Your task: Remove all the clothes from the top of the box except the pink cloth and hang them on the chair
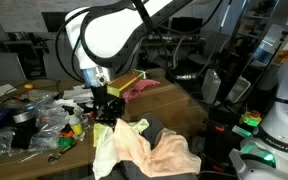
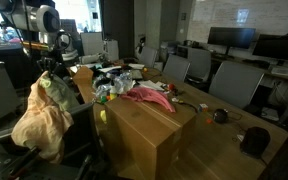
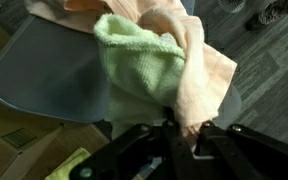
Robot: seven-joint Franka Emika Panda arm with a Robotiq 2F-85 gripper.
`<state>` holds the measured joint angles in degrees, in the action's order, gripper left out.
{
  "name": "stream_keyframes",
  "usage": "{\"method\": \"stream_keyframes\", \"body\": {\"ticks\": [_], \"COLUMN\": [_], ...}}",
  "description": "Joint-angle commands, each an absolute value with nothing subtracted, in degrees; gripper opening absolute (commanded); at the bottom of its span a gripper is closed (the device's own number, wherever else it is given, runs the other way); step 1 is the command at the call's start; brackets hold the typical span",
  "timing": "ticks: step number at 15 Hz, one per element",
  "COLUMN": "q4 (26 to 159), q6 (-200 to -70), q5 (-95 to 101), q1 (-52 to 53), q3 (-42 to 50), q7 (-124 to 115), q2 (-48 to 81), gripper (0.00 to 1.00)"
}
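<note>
My gripper (image 3: 184,138) is shut on a fold of the peach cloth (image 3: 202,75), just above the chair. The peach cloth drapes over the chair in both exterior views (image 1: 159,150) (image 2: 36,122). A light green cloth (image 3: 134,45) lies against it, and it also shows in both exterior views (image 1: 106,145) (image 2: 60,92). The gripper (image 1: 104,108) (image 2: 52,72) hangs over the chair's top. The pink cloth (image 2: 144,95) (image 1: 139,88) lies on top of the brown box (image 2: 149,135) (image 1: 174,102). The grey chair seat (image 3: 44,75) lies below the cloths.
A cluttered table (image 1: 29,125) with plastic bags and small items stands behind the chair. Office chairs (image 2: 229,85) and a long desk (image 2: 234,125) stand past the box. Another robot base (image 1: 279,120) is at one side.
</note>
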<state>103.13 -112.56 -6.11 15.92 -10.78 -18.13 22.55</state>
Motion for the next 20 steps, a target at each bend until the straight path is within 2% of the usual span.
{"method": "stream_keyframes", "body": {"ticks": [1,12,20], "q4": [110.11,123.41,131.15], "q6": [-117.66,-127.06,-123.68], "q5": [-7.86,-7.80,5.61], "q1": [14.12,10.52,11.48], "q3": [-9.85,-6.60,-7.69], "q7": [-16.74,-18.96,-15.11], "q2": [17.29,10.73,2.62], "gripper": [0.05,0.05,0.05]}}
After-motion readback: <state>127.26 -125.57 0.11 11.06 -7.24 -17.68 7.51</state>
